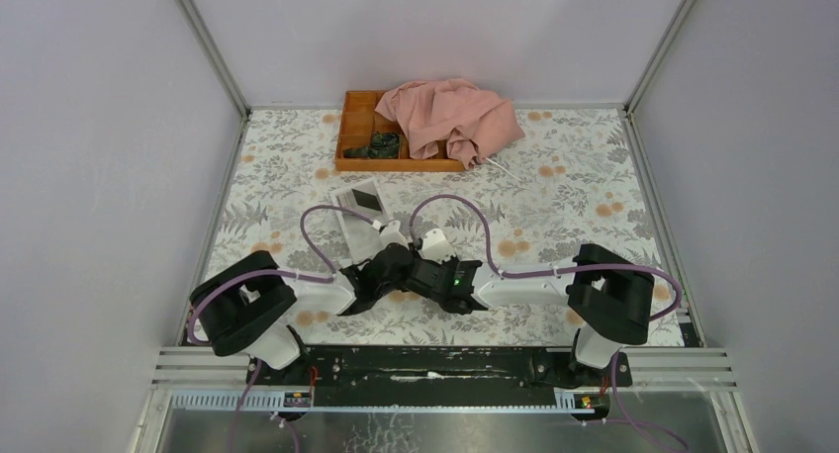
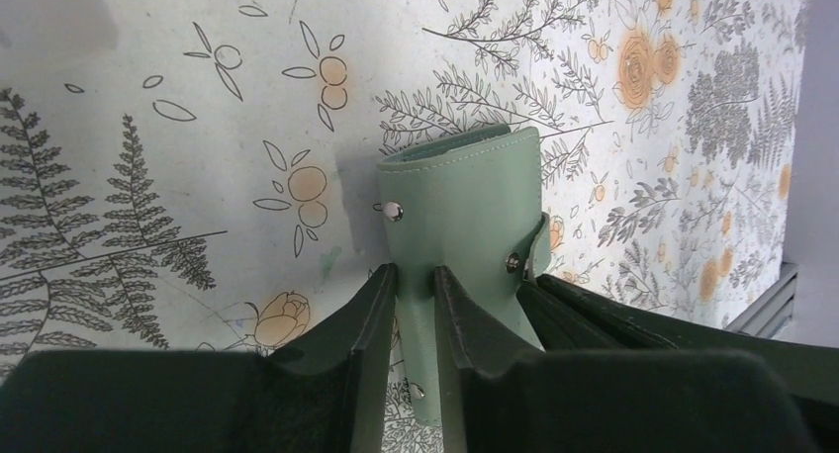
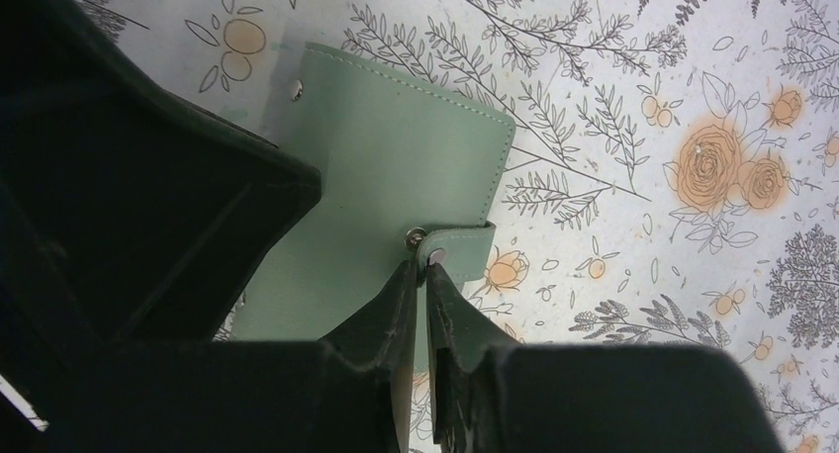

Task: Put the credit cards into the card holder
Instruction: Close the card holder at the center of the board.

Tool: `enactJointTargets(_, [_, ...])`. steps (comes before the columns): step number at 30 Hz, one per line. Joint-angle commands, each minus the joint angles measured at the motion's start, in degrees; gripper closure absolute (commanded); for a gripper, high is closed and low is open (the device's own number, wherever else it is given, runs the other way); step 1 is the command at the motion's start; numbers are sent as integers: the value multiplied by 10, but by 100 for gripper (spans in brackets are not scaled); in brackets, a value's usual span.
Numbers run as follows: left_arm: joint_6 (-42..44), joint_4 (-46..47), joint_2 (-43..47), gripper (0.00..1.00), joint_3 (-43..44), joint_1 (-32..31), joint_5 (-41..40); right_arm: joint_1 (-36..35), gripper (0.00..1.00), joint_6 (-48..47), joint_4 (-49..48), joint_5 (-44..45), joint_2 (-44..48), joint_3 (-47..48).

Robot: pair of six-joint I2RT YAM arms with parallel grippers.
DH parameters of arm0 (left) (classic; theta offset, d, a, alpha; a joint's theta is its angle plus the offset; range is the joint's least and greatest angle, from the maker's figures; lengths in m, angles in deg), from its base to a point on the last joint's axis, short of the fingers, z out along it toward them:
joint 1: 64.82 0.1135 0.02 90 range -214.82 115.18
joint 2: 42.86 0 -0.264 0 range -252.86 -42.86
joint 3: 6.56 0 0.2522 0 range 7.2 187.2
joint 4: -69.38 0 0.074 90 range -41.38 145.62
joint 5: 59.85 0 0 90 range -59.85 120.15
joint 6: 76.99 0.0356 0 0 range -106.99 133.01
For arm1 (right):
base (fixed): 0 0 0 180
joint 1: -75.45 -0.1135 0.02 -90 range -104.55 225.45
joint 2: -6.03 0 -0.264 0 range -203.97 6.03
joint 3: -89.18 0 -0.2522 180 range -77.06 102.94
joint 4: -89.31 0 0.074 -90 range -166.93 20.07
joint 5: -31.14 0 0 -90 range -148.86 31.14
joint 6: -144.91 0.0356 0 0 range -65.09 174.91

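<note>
The card holder (image 2: 460, 201), a dull grey-green case with metal snaps, is folded shut and held just above the floral table. My left gripper (image 2: 416, 275) is closing on one edge of it. In the right wrist view the card holder (image 3: 386, 146) shows its flat cover, and my right gripper (image 3: 420, 265) is shut on its snap strap (image 3: 460, 250). From above, both grippers meet at the table's middle and hide the case. Flat greyish credit cards (image 1: 366, 201) lie in a white open box (image 1: 348, 221) just behind the grippers.
An orange wooden tray (image 1: 356, 127) stands at the back, half covered by a pink cloth (image 1: 450, 117), with dark items in it. Purple cables loop over both arms. Pale walls close in the table on three sides.
</note>
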State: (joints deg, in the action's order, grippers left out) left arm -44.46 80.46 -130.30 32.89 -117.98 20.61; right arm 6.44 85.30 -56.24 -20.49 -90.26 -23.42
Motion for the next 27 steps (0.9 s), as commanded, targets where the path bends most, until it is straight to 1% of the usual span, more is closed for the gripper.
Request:
enactJointTargets(1, [-20,10,8,75,-13,-44,-9,7,87,-8,-109,13,-4,69])
enactJointTargets(14, [-67,72,-4,80,-42,-44,27,13,92,-1,-119,21,3,67])
enactJointTargets(27, [-75,79,-2,81,-54,-44,26,17,92,-4,-120,21,-3,70])
